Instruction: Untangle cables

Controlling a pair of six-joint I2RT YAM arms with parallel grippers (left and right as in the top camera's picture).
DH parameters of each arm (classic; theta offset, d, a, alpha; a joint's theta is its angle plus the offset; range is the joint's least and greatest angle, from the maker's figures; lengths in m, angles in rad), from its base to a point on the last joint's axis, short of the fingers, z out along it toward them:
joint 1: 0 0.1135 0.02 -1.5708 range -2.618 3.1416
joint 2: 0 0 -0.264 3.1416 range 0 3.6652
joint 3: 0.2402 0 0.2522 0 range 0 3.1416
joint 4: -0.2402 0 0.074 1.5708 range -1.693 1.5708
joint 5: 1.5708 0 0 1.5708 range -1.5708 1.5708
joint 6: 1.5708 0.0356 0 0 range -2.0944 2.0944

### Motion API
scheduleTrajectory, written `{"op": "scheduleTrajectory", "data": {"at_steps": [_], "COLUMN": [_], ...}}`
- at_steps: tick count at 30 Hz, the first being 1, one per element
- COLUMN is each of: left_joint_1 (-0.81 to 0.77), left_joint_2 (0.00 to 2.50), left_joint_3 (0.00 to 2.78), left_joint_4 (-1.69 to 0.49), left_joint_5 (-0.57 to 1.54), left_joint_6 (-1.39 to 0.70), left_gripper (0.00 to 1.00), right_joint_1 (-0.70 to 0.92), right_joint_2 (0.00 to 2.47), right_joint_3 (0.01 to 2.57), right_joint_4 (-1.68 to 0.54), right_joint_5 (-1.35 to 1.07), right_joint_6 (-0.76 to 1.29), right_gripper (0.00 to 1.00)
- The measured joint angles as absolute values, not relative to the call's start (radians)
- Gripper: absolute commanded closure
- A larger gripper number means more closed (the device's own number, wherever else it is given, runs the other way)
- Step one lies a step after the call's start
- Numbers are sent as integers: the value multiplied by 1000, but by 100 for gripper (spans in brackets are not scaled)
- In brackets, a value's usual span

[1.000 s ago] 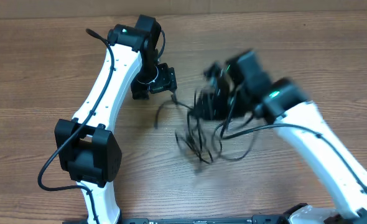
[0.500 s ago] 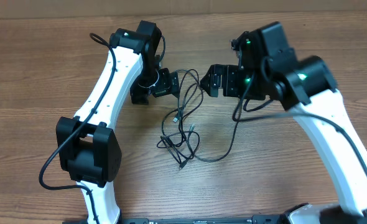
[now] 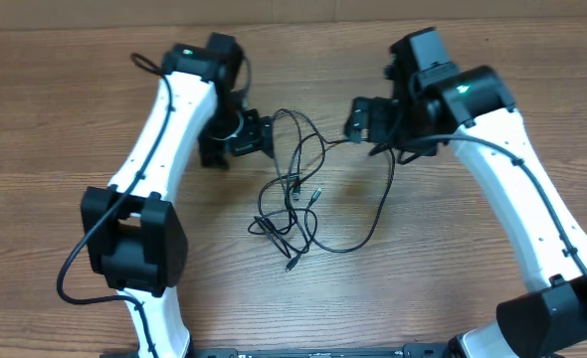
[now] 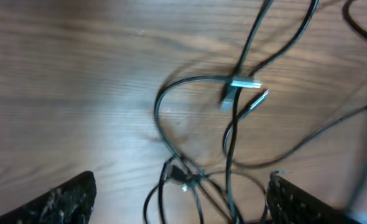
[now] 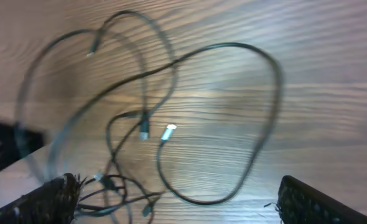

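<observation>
The left gripper (image 4: pixel 178 190) is wide open. Its two black fingers (image 4: pixel 59 199) sit at the bottom corners of the left wrist view and clamp nothing. Strands of the thin black cables (image 4: pixel 230 134) lie in the gap between those fingers, on the brown wood-grain counter (image 3: pixel 65 109). Just beyond them, a silvery plug tip (image 4: pixel 246 83) rests where several strands cross.

The right gripper (image 5: pixel 178 190) is also wide open and empty. Beyond its fingers, a large loose loop of cable arches partly up off the counter, with a small bright plug end inside it.

From overhead, both white arms reach in from the near edge, and the two grippers face each other across the middle of the counter. The cables lie between them as one loose tangle. Loops spread at the far end beside the left gripper, and a tighter knot of crossings sits nearer the near edge. One long strand runs close to the right gripper, then curves back toward the knot. Whether it touches that gripper cannot be told.
</observation>
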State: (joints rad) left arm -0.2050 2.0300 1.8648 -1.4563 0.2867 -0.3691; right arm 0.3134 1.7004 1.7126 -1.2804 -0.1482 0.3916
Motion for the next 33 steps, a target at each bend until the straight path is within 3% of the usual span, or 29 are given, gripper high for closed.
{"op": "scheduleTrajectory", "data": {"at_steps": [2,6,10,19,26,33], "left_joint_1": [-161,-95,-107,-210,-251,-225], "left_joint_2": [2032,2031,2020,1986,1986,1986], "left_joint_3": [1894,2007,2067,2075,2058,2049], "left_joint_4": [-1494,-1580,-1601,-1596,-1579,-1608], "left_joint_5": [344,438,457,324,260,179], "left_joint_6": [-311,-205,-132,-100,-113,-196], "left_gripper": [18,8,7,5,15,7], "right_joint_1": [267,176,123,94,94,94], "right_joint_2": [1701,1701,1701,1701,1701,1701], "right_joint_3": [1713,1713,1713,1713,1713,1713], "right_joint_4": [-1291,-1301,-1301,-1299,-1298,-1296], "right_joint_5": [-148,-141,-123,-73,-70,-70], "right_joint_6": [392,392,392,392,392,392], "right_gripper": [0,0,0,0,0,0]}}
